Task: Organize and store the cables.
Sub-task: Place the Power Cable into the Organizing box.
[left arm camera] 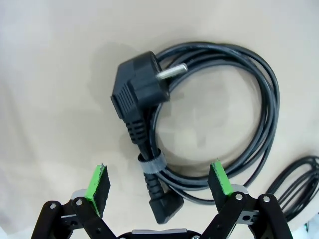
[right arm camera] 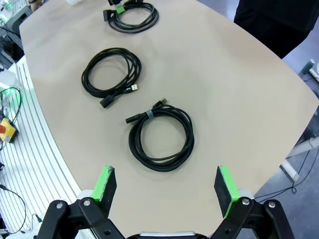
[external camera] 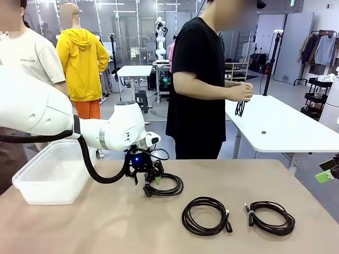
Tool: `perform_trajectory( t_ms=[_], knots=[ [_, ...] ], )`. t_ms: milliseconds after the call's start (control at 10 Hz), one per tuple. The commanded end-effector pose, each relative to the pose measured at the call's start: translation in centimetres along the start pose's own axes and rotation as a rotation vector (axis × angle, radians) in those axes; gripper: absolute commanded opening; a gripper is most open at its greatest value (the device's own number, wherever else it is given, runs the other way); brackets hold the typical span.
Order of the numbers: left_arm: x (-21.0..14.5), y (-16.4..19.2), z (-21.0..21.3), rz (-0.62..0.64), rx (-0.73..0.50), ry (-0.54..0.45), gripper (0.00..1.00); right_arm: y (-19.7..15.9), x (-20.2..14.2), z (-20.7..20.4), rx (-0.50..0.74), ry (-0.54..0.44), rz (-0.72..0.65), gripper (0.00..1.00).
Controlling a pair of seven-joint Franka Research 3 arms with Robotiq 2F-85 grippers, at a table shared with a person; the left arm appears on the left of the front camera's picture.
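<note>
Left hand (left arm camera: 158, 172) hangs wide open and empty, low over the left cable (left arm camera: 270, 104) on the surface (left arm camera: 50, 74). Its tied spot (left arm camera: 152, 164) sits between the two fingers. Middle cable (external camera: 186, 218) and right cable (right arm camera: 188, 139) lie apart, nearer the right hand (right arm camera: 164, 186), open and empty too. Clear box (external camera: 53, 174) sits just left, nothing blocking.

On the table (external camera: 106, 227), a bin (external camera: 32, 182) stands left of three cables (external camera: 186, 217) lying in a row.
</note>
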State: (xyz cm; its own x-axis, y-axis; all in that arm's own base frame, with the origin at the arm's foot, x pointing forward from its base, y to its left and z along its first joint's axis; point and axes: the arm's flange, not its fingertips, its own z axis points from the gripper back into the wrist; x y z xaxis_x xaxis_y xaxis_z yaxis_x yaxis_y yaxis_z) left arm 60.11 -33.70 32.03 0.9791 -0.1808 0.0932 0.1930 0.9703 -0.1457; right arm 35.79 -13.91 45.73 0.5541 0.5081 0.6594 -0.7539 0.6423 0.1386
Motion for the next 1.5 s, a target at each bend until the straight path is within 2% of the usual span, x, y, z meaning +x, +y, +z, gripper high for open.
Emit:
perform_trajectory(
  t_ms=[0,200,400,500,600,700,800,1000,1100,1200,1400],
  knots=[
    [0.9,-0.5,-0.2,0.086,-0.021,-0.033,1.00,-0.1,0.3,0.0,0.004,-0.009,-0.023,1.00],
    [1.2,-0.3,-0.7,0.156,-0.023,0.003,1.00,-0.1,0.3,0.0,0.004,-0.009,-0.023,1.00],
    [1.3,0.1,-0.9,0.212,0.027,0.030,1.00,-0.1,0.3,0.0,0.004,-0.009,-0.023,1.00],
    [1.3,0.2,-1.0,0.201,0.084,0.033,0.70,-0.1,0.3,0.0,0.004,-0.009,-0.023,1.00],
    [1.3,0.3,-1.0,0.198,0.099,0.025,0.48,-0.1,0.3,0.0,0.004,-0.009,-0.023,1.00],
    [1.3,0.3,-1.2,0.207,0.111,0.035,0.10,-0.1,0.3,0.0,0.004,-0.009,-0.023,1.00],
    [1.1,0.4,-1.2,0.223,0.106,0.047,0.00,-0.1,0.3,0.0,0.004,-0.009,-0.023,1.00],
    [1.1,0.2,-0.8,0.217,0.137,0.037,0.00,-0.1,0.3,0.0,0.004,-0.009,-0.023,1.00],
    [1.0,0.1,-0.6,0.210,0.149,0.031,0.04,-0.1,0.3,0.0,0.004,-0.009,-0.023,1.00],
    [1.0,0.0,-0.6,0.211,0.147,0.033,0.00,-0.1,0.3,0.0,0.004,-0.009,-0.023,1.00],
    [0.9,-0.1,-0.4,0.210,0.146,0.034,0.00,-0.1,0.3,0.0,0.004,-0.009,-0.023,1.00]
  ],
)
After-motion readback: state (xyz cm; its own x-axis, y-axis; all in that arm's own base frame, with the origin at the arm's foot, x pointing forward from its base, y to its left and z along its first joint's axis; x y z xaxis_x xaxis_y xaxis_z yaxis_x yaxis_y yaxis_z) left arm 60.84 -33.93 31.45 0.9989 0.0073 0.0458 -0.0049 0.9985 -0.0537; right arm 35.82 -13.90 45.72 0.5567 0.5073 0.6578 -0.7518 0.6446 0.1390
